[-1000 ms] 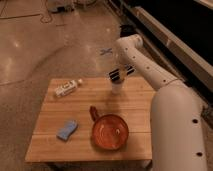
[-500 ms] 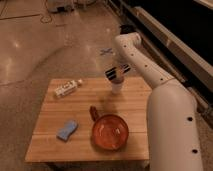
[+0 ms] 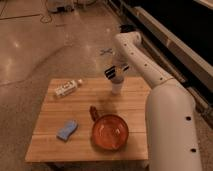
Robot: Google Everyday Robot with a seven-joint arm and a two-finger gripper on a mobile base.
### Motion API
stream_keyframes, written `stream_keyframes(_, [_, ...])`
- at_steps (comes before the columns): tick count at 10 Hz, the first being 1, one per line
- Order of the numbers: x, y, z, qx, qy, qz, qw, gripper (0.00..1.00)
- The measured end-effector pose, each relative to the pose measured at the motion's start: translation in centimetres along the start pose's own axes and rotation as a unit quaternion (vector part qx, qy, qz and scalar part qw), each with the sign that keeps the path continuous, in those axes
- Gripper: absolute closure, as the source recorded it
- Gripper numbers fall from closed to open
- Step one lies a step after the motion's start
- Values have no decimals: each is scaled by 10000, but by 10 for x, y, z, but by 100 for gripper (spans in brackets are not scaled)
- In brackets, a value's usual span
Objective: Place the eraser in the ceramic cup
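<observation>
Camera view, gripper (image 3: 116, 73) above cup (image 3: 116, 88) (upright)

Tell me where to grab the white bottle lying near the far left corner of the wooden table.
Take the white bottle across the middle of its body, coming straight down from above. It lies flat on its side on the wooden table, angled, so the jaws should straddle its narrow width, not its length. The gripper currently hovers over the small white cup, to the bottle's right.
</observation>
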Motion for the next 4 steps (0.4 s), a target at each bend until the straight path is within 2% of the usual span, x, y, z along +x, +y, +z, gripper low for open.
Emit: stream_keyframes(4, [5,3,-10,-8,-64,-82,9999,20])
